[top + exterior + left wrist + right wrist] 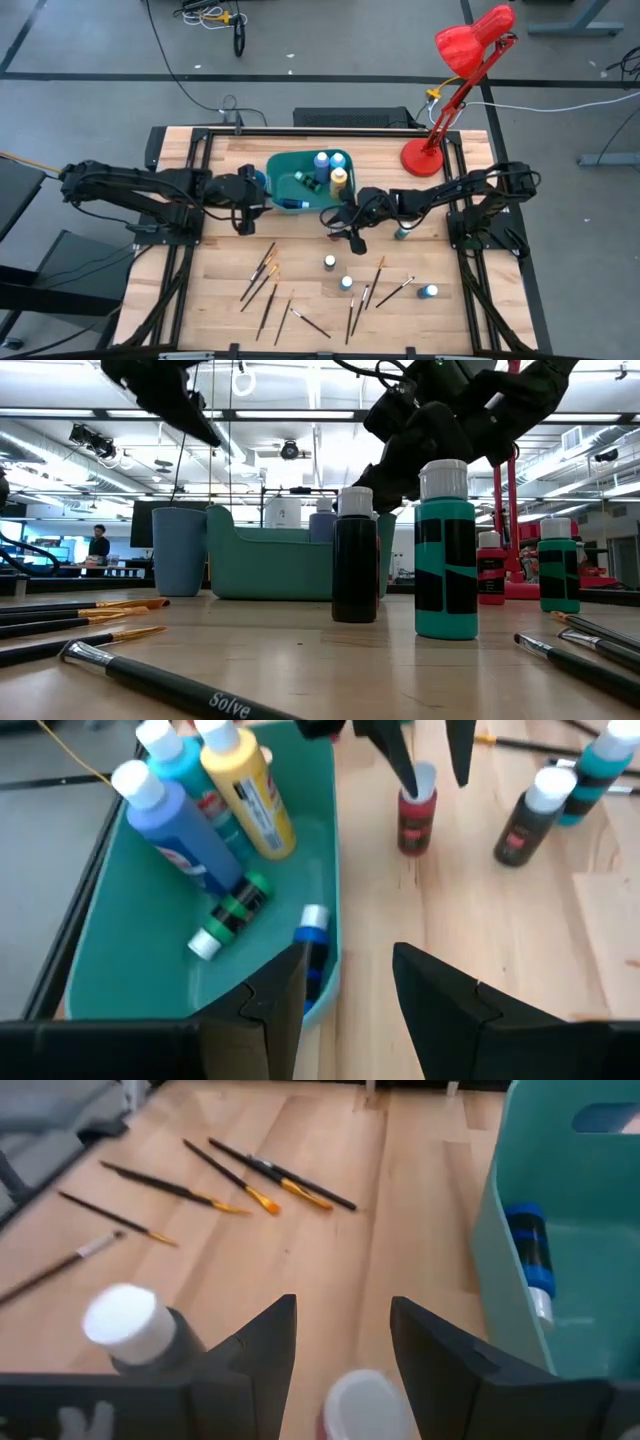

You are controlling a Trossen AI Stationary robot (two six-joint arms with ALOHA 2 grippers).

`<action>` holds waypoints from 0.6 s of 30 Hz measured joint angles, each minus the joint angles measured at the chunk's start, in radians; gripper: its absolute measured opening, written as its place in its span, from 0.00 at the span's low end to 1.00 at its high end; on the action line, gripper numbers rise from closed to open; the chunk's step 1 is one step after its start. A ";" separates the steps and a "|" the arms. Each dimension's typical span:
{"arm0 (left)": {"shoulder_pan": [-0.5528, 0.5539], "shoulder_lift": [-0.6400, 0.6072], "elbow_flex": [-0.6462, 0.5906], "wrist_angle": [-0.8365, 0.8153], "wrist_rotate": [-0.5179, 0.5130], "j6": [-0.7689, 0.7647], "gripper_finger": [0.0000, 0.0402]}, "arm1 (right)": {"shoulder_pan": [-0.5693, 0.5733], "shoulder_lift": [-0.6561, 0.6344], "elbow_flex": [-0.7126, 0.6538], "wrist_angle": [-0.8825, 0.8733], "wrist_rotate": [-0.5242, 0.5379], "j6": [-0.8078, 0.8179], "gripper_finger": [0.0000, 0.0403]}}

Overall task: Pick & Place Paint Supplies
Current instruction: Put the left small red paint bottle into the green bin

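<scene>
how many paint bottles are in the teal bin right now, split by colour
In the teal plastic bin:
blue plastic paint bottles: 2 (one leaning, one lying flat)
turquoise paint bottle: 1
yellow paint bottle: 1
green-and-black paint bottle, lying flat: 1
Total: 5

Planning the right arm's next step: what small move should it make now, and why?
Probably lower the open right gripper onto the red bottle and close. It hovers just above that bottle's pale cap, empty, beside the teal bin where other bottles already lie.
</scene>
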 joint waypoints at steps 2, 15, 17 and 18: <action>0.000 0.000 -0.029 0.019 0.001 -0.006 0.40 | 0.015 -0.017 0.000 -0.023 0.062 -0.008 0.41; 0.000 0.000 -0.161 0.075 -0.056 -0.001 0.40 | 0.119 -0.143 0.117 -0.380 0.269 0.086 0.41; 0.000 0.000 -0.167 0.076 -0.068 0.001 0.40 | 0.117 -0.135 0.116 -0.422 0.271 0.086 0.41; -0.001 0.000 -0.167 0.074 -0.075 0.001 0.40 | 0.112 -0.134 0.116 -0.443 0.274 0.091 0.41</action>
